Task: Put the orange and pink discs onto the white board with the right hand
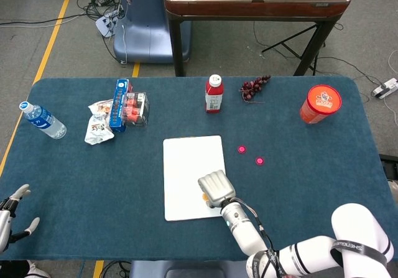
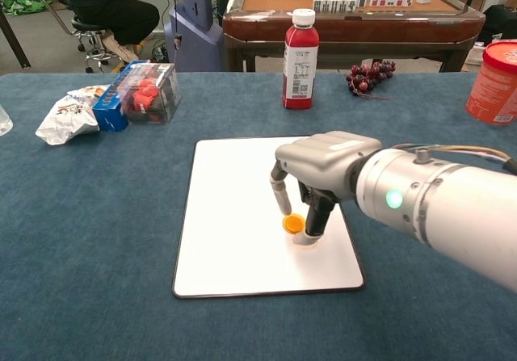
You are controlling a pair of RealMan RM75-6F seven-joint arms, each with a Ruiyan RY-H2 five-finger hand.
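The white board (image 1: 186,166) (image 2: 230,207) lies at the table's middle. My right hand (image 1: 214,188) (image 2: 323,163) hangs over the board's near right part, pinching an orange disc (image 2: 293,224) between thumb and a finger just above the surface. A bit of orange (image 1: 204,197) peeks out beside the hand in the head view. Another orange disc seen earlier on the board is now hidden under the fingers. Two pink discs (image 1: 242,148) (image 1: 259,161) lie on the blue cloth right of the board. My left hand (image 1: 12,213) hovers at the near left edge, fingers apart, holding nothing.
A red drink bottle (image 1: 214,94) (image 2: 300,58) and grapes (image 1: 254,86) stand behind the board. A red cup (image 1: 320,104) is far right. Snack packs (image 1: 121,107) and a water bottle (image 1: 42,120) are at the left. A brown table stands beyond.
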